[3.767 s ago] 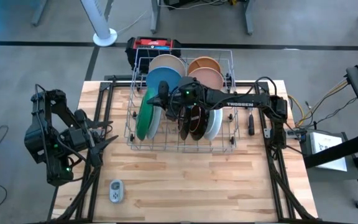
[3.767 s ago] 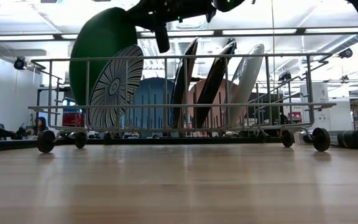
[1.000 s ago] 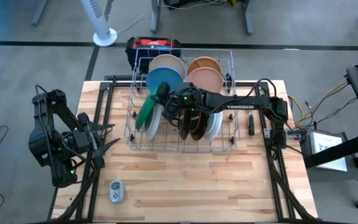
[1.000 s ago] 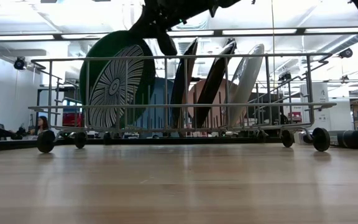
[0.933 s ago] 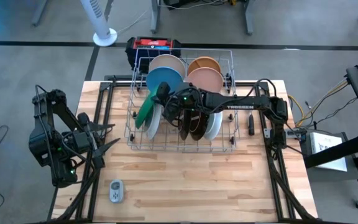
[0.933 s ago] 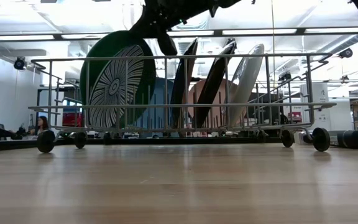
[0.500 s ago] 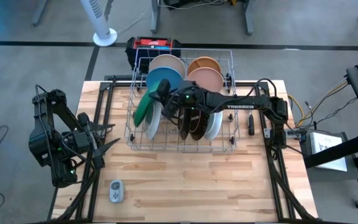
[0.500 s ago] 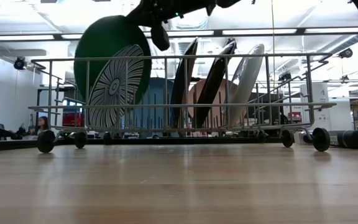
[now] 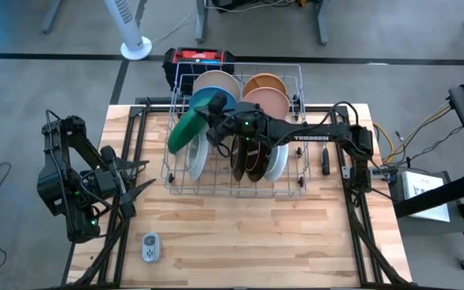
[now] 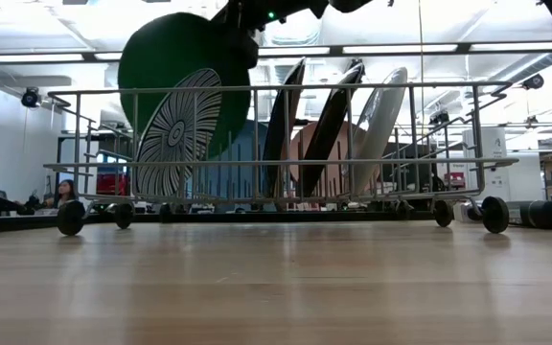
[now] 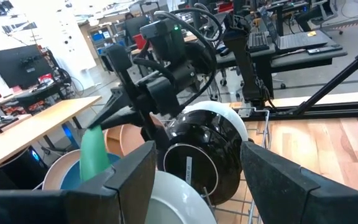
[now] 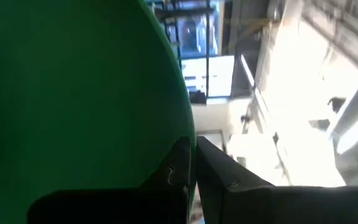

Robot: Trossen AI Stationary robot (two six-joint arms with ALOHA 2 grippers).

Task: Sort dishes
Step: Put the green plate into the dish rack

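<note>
A silver wire rack (image 9: 236,187) stands at the table's far middle with several dishes on edge in it. The large green plate (image 10: 185,77) sticks up past the rack's top rail; its lower part is still inside, behind the black-and-white striped plate (image 10: 175,129). My right gripper (image 9: 212,109) reaches over the rack from the table's right and is shut on the green plate (image 9: 185,129). My left gripper (image 9: 139,179) waits open at the table's left, clear of everything; its wrist view looks at the rack past its open fingers (image 11: 135,180). My right gripper pinches the green plate's rim (image 12: 188,134) between its two fingers (image 12: 179,171), on the plate's upper right edge. The fingers come in about level from the table's right. The plate hangs tilted, its top leaning toward the table's left; whether its lower edge rests in the rack is hidden.
Dark brown plates (image 9: 248,157), a white one (image 9: 279,161), pink (image 9: 266,101), tan (image 9: 264,83), cream (image 9: 216,80) and blue (image 9: 208,98) dishes fill the rack. A small grey gadget (image 9: 150,247) lies near the front left. Bare wood (image 9: 256,234) lies in front of the rack.
My right gripper has tipped upward and rolled a little, taking the green plate with it. The plate has risen higher above the rack's top rail, and its top has swung toward the table's far left. The other dishes have stayed in place.
</note>
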